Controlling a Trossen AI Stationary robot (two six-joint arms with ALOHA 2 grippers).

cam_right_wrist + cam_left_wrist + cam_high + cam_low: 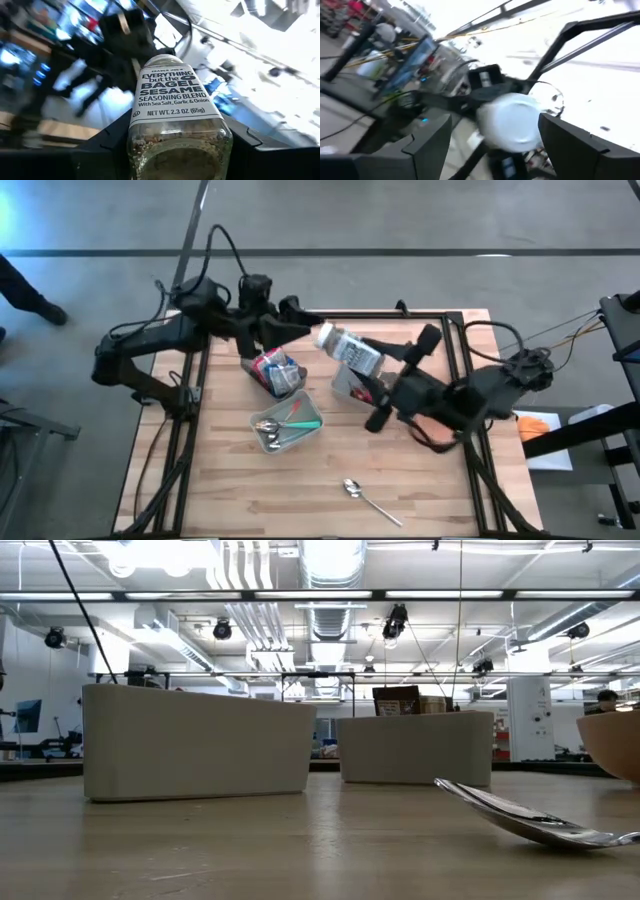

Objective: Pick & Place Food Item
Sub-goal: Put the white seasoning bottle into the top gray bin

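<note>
The food item is a clear seasoning bottle (352,352) with a white cap (325,336) and a white label (172,95). It is raised above the table's middle, lying nearly level, with my right gripper (368,366) shut on it. My left gripper (303,315) reaches in from the far left and stands open just short of the cap. In the left wrist view the cap (511,122) shows between the two open fingers of my left gripper (492,125), with gaps on both sides. Neither gripper shows in the low view. My right gripper pinches the bottle's lower body (150,150), near its base, between its two fingers (107,137). The fingers come from the table's right side and lie along the bottle. The bottle is lifted clear of the table, its cap end pointing toward the left gripper.
A grey bin (276,372) holds snack packets, and a second bin (287,424) holds cutlery. A third bin (352,386) stands below the bottle. A loose spoon (366,496) lies near the front edge. A tan bowl (612,745) sits at the right.
</note>
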